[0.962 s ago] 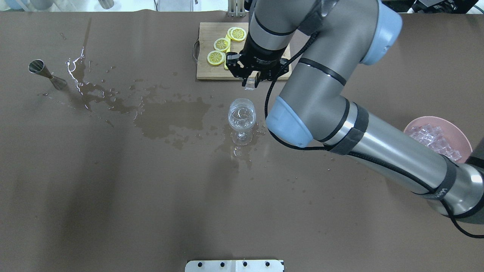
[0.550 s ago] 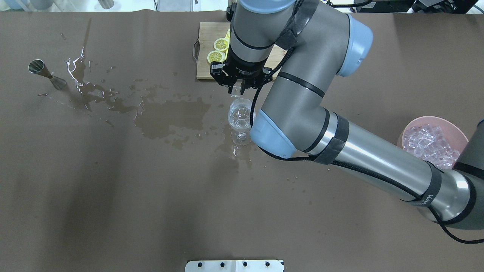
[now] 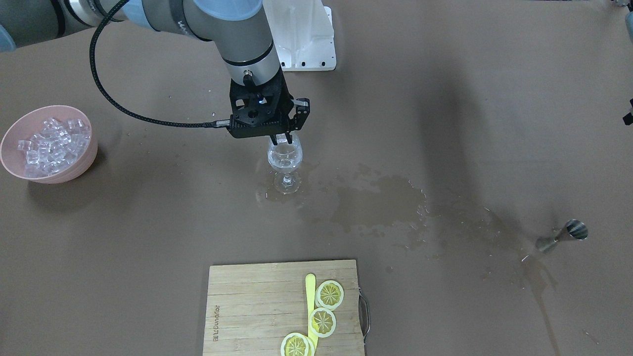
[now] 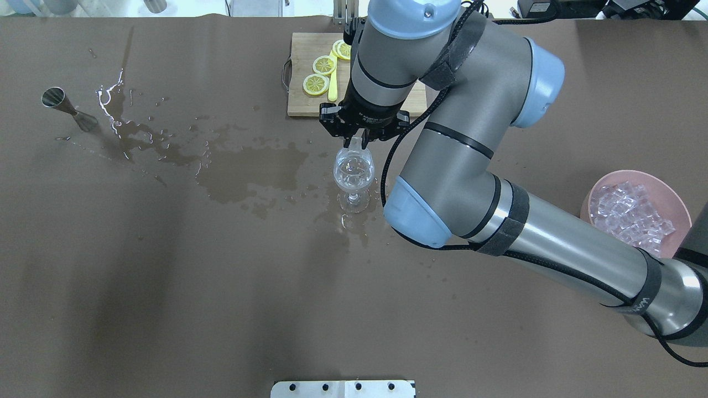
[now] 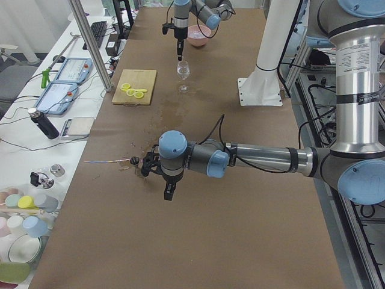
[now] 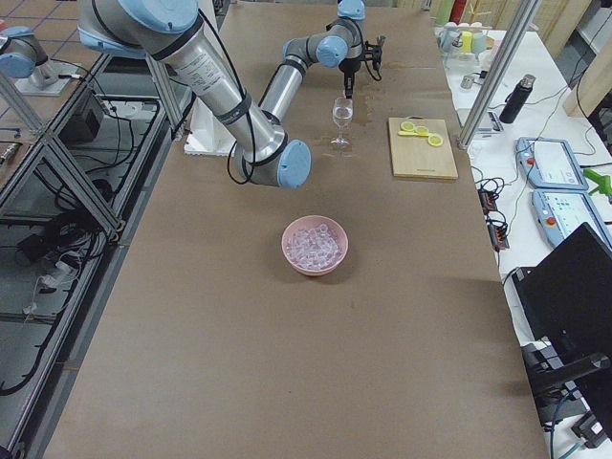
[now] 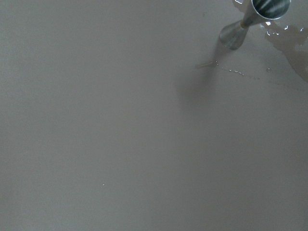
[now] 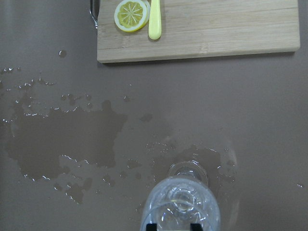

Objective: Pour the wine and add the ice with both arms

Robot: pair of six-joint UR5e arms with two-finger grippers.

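A stemmed glass (image 4: 353, 178) (image 3: 285, 160) stands mid-table, and the clear wine in it fills part of the bowl. My right gripper (image 4: 354, 141) (image 3: 284, 139) hangs straight over its rim, shut on a small clear ice cube. In the right wrist view the glass (image 8: 182, 208) lies directly below the fingertips (image 8: 151, 225). More ice (image 4: 628, 213) (image 3: 49, 144) is heaped in a pink bowl (image 4: 636, 176) at the right. My left gripper (image 5: 168, 191) shows only in the exterior left view, near a steel jigger (image 4: 66, 105) (image 7: 255, 17). I cannot tell whether it is open or shut.
Spilled liquid (image 4: 249, 168) spreads over the brown table from the jigger to the glass foot. A wooden cutting board (image 4: 303, 105) (image 3: 257, 306) with lemon slices (image 4: 316, 84) and a yellow stick lies behind the glass. A white stand base (image 3: 304, 39) sits at the robot's edge.
The right gripper has carried the ice cube from the board's front edge toward the glass and lower. It now hangs over the rim. Glass and jigger have not moved.
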